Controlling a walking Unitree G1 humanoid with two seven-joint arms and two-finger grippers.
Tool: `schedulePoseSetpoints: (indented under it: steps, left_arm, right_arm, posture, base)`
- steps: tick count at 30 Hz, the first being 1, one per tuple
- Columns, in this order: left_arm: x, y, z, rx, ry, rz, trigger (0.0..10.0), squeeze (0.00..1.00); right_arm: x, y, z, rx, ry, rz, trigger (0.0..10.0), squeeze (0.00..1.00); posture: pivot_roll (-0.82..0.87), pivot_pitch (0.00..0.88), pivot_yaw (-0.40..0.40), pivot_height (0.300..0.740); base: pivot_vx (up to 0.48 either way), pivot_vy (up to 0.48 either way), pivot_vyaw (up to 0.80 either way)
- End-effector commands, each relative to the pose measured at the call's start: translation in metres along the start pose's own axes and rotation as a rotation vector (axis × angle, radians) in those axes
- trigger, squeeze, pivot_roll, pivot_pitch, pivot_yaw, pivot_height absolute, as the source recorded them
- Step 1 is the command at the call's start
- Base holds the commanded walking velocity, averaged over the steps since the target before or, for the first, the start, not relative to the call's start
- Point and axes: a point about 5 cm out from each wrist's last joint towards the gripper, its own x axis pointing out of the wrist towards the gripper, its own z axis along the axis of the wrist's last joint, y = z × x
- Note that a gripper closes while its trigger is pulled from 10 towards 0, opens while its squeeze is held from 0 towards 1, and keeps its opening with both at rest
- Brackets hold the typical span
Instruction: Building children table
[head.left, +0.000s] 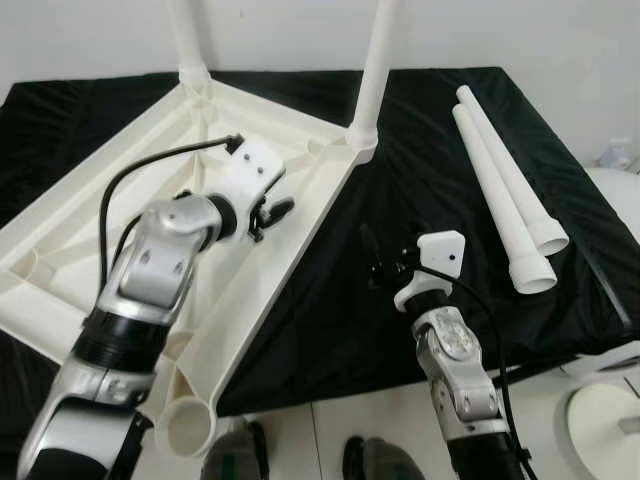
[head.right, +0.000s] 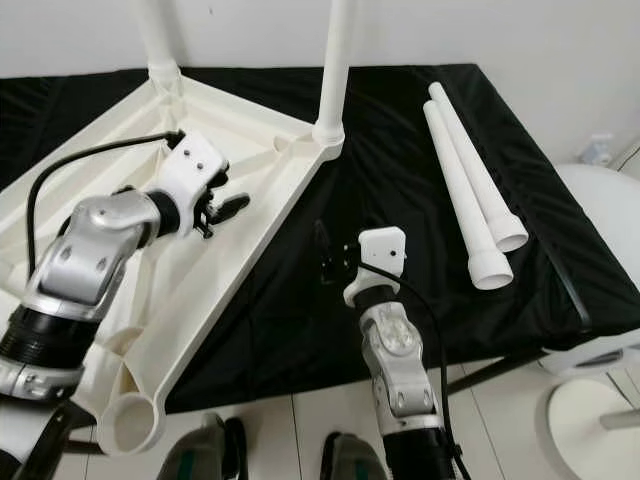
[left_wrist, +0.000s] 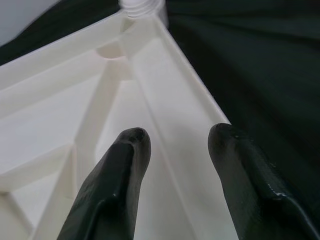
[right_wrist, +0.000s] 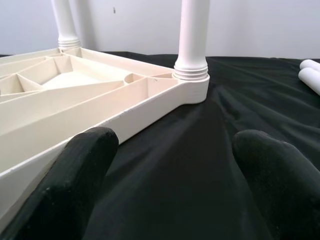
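Nearest, the right hand (head.left: 385, 262) hovers over the black-draped counter (head.left: 420, 180), fingers spread and empty. The two loose white plastic table legs (head.left: 510, 195) lie at its two o'clock, long axes running near to far, closer to this arm. The left hand (head.left: 268, 212), fingers apart, hangs over the upturned white plastic tabletop (head.left: 120, 200) at ten o'clock.

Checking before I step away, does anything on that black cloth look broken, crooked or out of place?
Nothing stands out. The white tabletop lies upside down with two legs screwed in upright, two loose legs lie side by side on the black cloth.
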Motion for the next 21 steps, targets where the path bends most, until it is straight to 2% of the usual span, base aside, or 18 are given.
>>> schedulePoseSetpoints:
  steps: [1, 6, 9, 16, 21]
  left_arm:
    - [-0.005, -0.01, 0.001, 0.041, -0.016, -0.08, 10.0, 0.0]
    - [-0.014, -0.02, -0.006, 0.056, -0.004, -0.174, 10.0, 0.0]
    - [-0.015, -0.022, -0.007, 0.051, 0.0, -0.185, 10.0, 0.0]
    - [-0.025, -0.045, -0.023, 0.086, 0.065, -0.335, 10.0, 0.0]
    - [-0.029, -0.052, -0.026, 0.083, 0.082, -0.374, 10.0, 0.0]
  right_arm:
    - [-0.002, -0.001, -0.002, -0.002, 0.011, -0.003, 10.0, 0.0]
    - [-0.002, -0.001, -0.001, -0.001, 0.011, -0.003, 10.0, 0.0]
    - [-0.003, -0.002, -0.002, -0.001, 0.012, -0.004, 10.0, 0.0]
    - [-0.004, -0.004, -0.002, -0.006, 0.016, -0.011, 10.0, 0.0]
    - [-0.003, -0.005, -0.001, -0.008, 0.015, -0.012, 10.0, 0.0]
  posture:
    - [-0.02, 0.088, 0.007, 0.74]
    - [-0.02, 0.096, 0.006, 0.74]
    - [-0.02, 0.1, 0.005, 0.74]
    - [-0.02, 0.106, 0.001, 0.74]
    - [-0.02, 0.106, 0.001, 0.74]
  base:
    - [0.0, 0.0, 0.0]
    - [0.0, 0.0, 0.0]
    - [0.0, 0.0, 0.0]
    - [0.0, 0.0, 0.0]
    - [0.0, 0.0, 0.0]
